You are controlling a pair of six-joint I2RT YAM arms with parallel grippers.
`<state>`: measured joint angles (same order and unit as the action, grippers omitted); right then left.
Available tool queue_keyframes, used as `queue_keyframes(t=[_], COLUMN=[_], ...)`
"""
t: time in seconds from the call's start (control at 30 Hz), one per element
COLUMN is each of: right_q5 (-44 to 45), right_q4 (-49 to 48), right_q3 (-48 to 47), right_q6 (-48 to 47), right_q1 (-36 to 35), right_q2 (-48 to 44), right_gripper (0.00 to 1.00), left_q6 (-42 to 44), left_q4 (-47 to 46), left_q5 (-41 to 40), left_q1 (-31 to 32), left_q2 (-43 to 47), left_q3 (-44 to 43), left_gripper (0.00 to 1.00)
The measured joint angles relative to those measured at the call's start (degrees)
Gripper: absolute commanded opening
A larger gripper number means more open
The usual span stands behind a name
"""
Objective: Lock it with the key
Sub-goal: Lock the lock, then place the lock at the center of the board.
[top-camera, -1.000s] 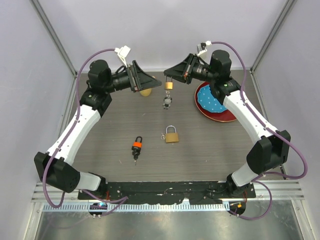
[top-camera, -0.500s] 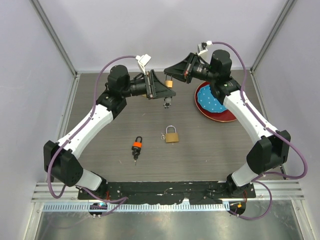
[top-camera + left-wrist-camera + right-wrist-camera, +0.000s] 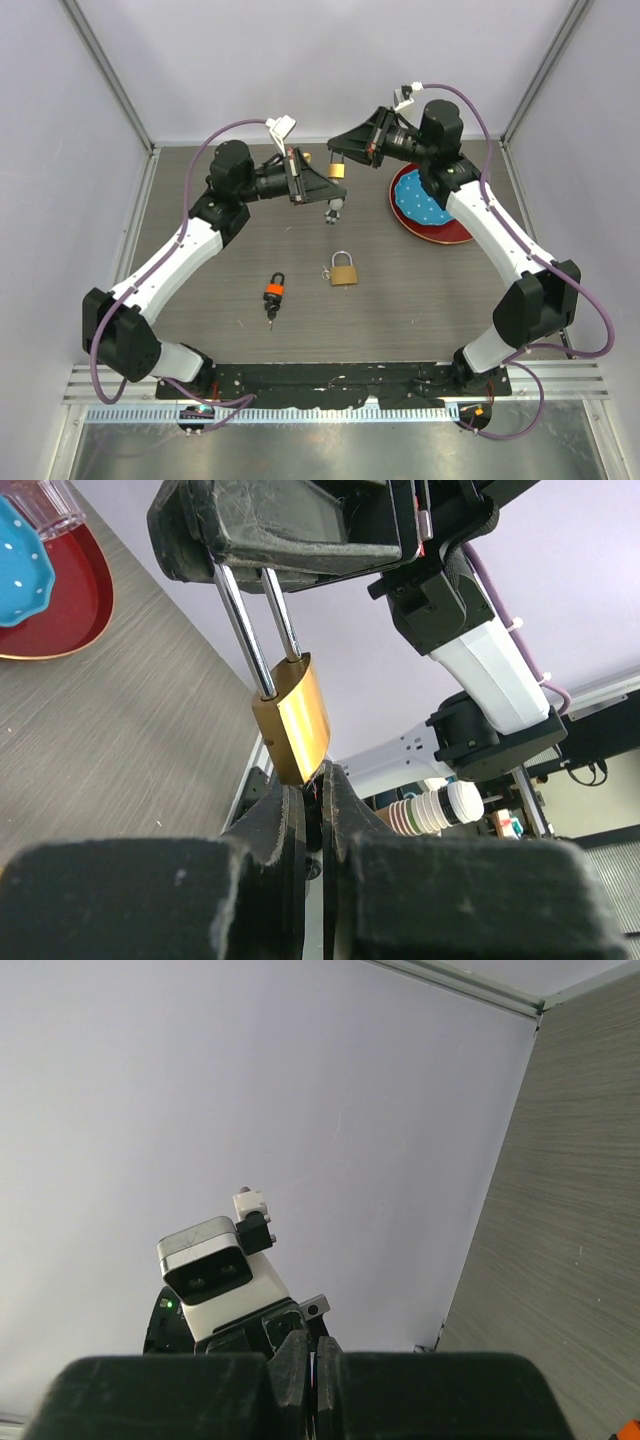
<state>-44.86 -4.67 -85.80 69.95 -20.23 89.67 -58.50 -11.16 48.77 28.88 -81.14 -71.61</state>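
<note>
Swinging in from the left, the left tool (image 3: 318, 802) has closed on the key (image 3: 334, 206) under the brass padlock (image 3: 292, 720), which hangs above the table (image 3: 420, 290), its shackle clamped in the right tool (image 3: 268, 552).

A dark gray table (image 3: 410, 300) with wood lines is sitting inside pale purple walls (image 3: 320, 60). Silver metal posts (image 3: 105, 70) are running up the back corners. A shiny metal strip (image 3: 330, 445) is lying along the near edge. Soft light is falling evenly. Behind, white cups (image 3: 440, 810) are standing stacked.
</note>
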Motion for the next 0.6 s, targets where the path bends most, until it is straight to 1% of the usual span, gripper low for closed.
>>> queue_keyframes(t=[0.3,0.6], right_q5=[-0.9,-1.4], right_q4=[0.02,-1.16], right_q3=[1.07,4.17], right_q6=[-0.44,0.44], right_q1=[0.09,1.22], right_q2=[0.37,0.46], right_gripper=[0.02,0.02], left_q6=[-0.04,-0.22], left_q4=[-1.57,-3.19], left_q5=[-1.16,-3.26], left_q1=[0.24,0.68], left_q2=[1.11,2.75], left_q3=[3.06,7.67], left_gripper=[0.0,0.0])
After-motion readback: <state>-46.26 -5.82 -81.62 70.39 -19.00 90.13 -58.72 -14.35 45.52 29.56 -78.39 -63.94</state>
